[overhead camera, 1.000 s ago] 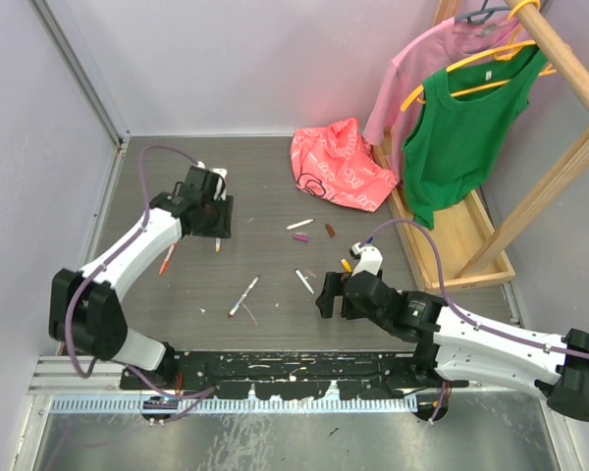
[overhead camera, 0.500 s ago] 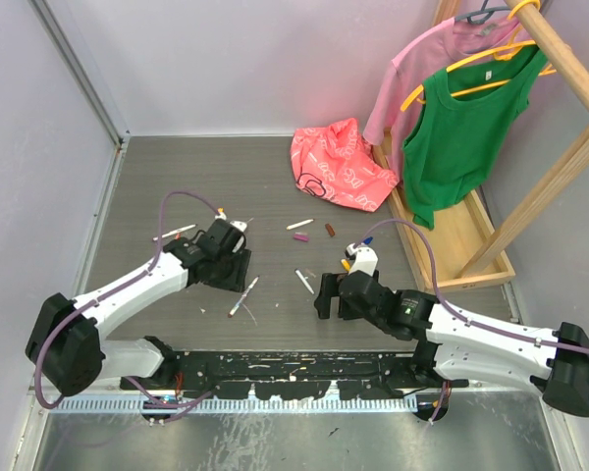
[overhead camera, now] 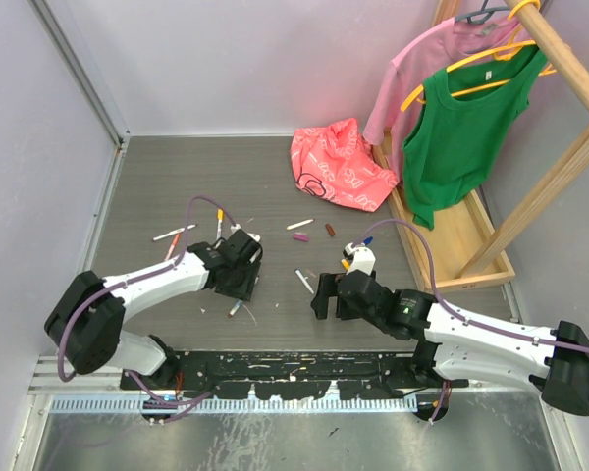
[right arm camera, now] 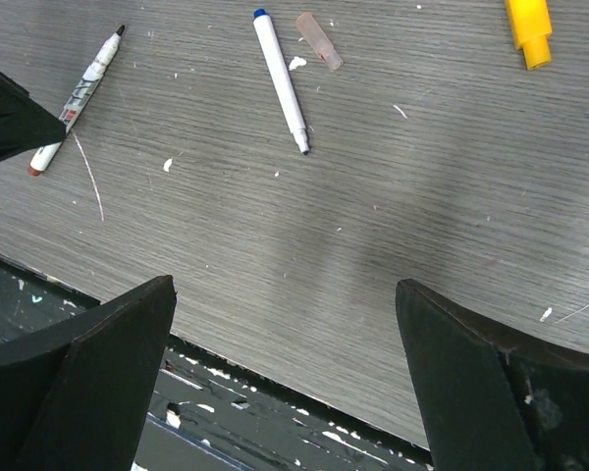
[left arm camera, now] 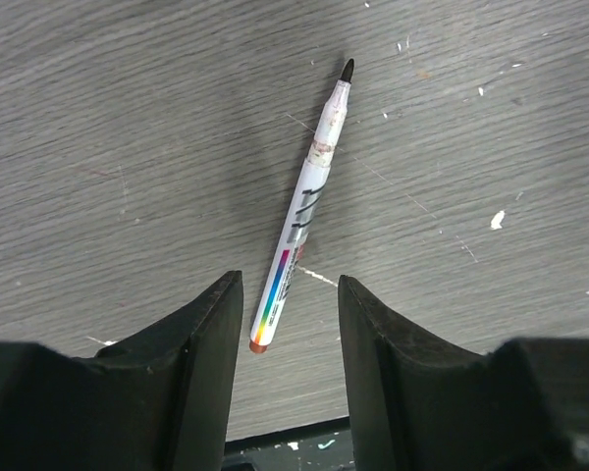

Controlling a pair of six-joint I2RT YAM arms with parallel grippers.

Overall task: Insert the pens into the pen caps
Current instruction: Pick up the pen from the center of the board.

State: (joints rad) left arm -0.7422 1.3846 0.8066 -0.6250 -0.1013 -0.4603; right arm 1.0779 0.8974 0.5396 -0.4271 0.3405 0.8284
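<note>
A white pen [left arm camera: 302,211] with a black tip and a rainbow stripe lies slanted on the grey table. Its brown end rests between the fingers of my left gripper [left arm camera: 290,287], which is open and not touching it. In the top view this pen [overhead camera: 235,308] pokes out under the left gripper [overhead camera: 239,290]. My right gripper [overhead camera: 321,294] stands wide open over bare table [right arm camera: 285,294]. Ahead of it lie a blue-ended pen [right arm camera: 280,83], a pale cap [right arm camera: 319,41] and a yellow cap [right arm camera: 527,29]. More pens [overhead camera: 174,234] and purple [overhead camera: 300,236] and dark red [overhead camera: 329,232] caps lie farther back.
A red patterned bag [overhead camera: 339,167] sits at the back. A wooden clothes rack [overhead camera: 471,240] with a pink and a green shirt stands on the right. The black rail [overhead camera: 294,365] runs along the table's near edge, close under both grippers.
My left arm has moved lower and towards the table's near edge and now hangs over the rainbow-striped pen. The right gripper has barely moved.
</note>
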